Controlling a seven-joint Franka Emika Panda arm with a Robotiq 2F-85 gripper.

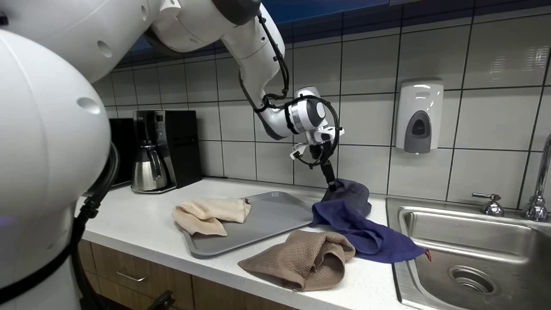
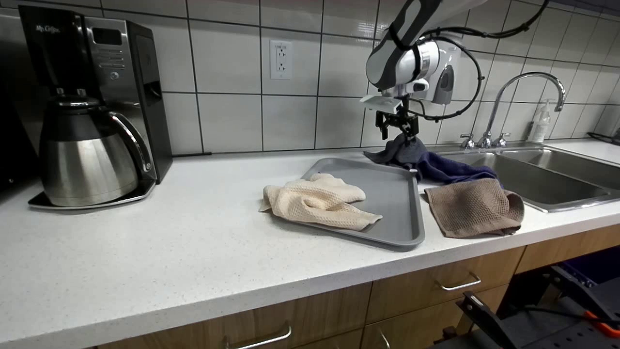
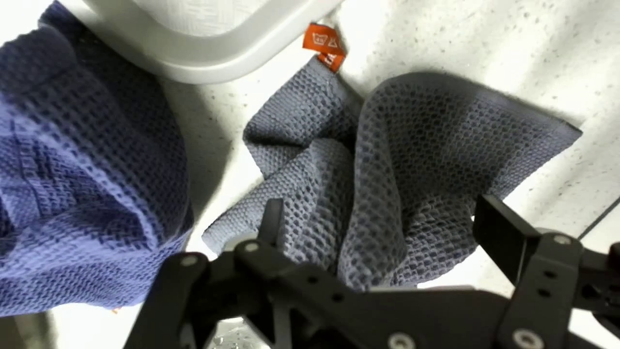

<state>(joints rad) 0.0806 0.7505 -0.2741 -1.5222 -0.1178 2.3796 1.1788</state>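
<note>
Wrist view: my black two-fingered gripper (image 3: 379,213) stands with its jaws spread wide over a crumpled dark-grey waffle-weave cloth (image 3: 373,194); whether I touch it, I cannot tell. It lies on the white speckled countertop (image 2: 145,257), near a round-cornered grey plastic tray (image 1: 275,215) and a crumpled blue-violet waffle-weave cloth (image 3: 87,203). In both exterior views, a cream waffle-weave cloth (image 2: 317,202) lies partly on the tray.

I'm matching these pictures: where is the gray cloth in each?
In an exterior view: gray cloth, right of and below center.
In an exterior view: gray cloth, right of and above center.
Wrist view: gray cloth, around the middle.
Shared landmark: blue cloth, beside it throughout.
</note>
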